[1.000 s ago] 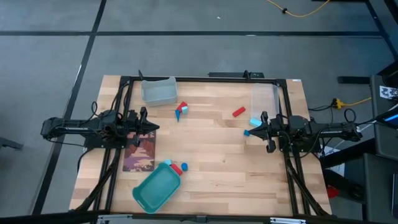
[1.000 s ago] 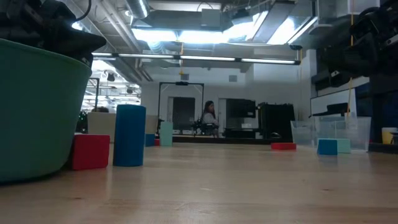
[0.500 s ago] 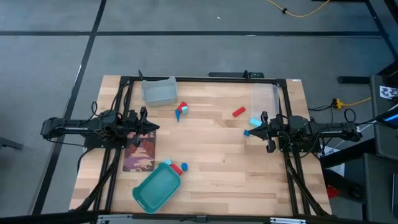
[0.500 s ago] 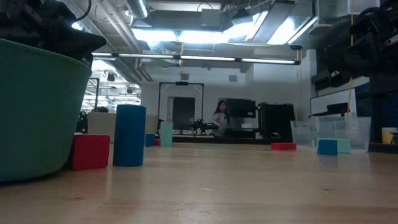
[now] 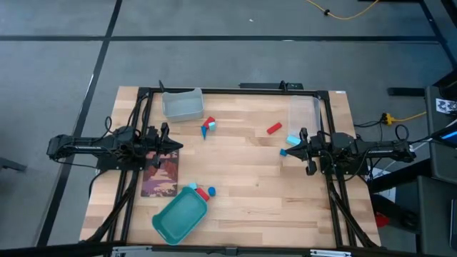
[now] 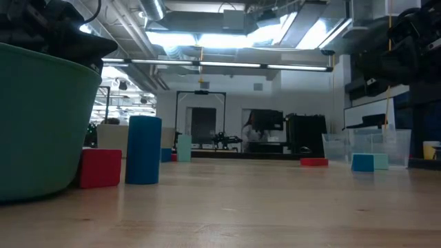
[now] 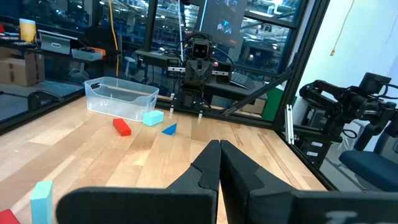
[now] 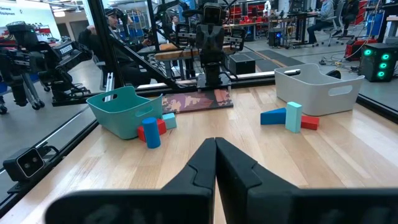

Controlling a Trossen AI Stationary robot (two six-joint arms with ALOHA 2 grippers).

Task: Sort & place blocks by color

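Basically nothing sorted yet, judging by the layout: both arms parked, no block held. Desk [image 5: 250, 193] is light wood w/ a dark frame round it. Left gripper [image 5: 176, 146] sits at the left edge, fingers [image 7: 208, 163] pressed together, gripping nothing; right gripper [image 5: 287, 151] at the right edge, fingers [image 8: 205, 159] likewise closed & empty.

Teal tray [image 5: 178, 218] lies near the front edge, left of centre. One grey bin [image 5: 182, 104] at the back edge toward the left corner, a clear bin [image 5: 303, 113] by the back right corner.

Blocks, all tiny & solid-coloured:
- red + dark blue + cyan cluster [image 5: 208, 126] just beside the back-left bin
- flat red block [image 5: 274, 128] near the right bin
- cyan block [image 5: 293, 139] and small blue wedge [image 5: 283, 152] close to the right gripper
- red block [image 5: 203, 193], upright dark blue cylinder [image 5: 212, 190], cyan piece [image 5: 192, 186] right at the tray's rim

Next move prob: open the right fingers, drop onto the nearest block, lift, carry to a bin. Pieces are small, so the pinch needs centring
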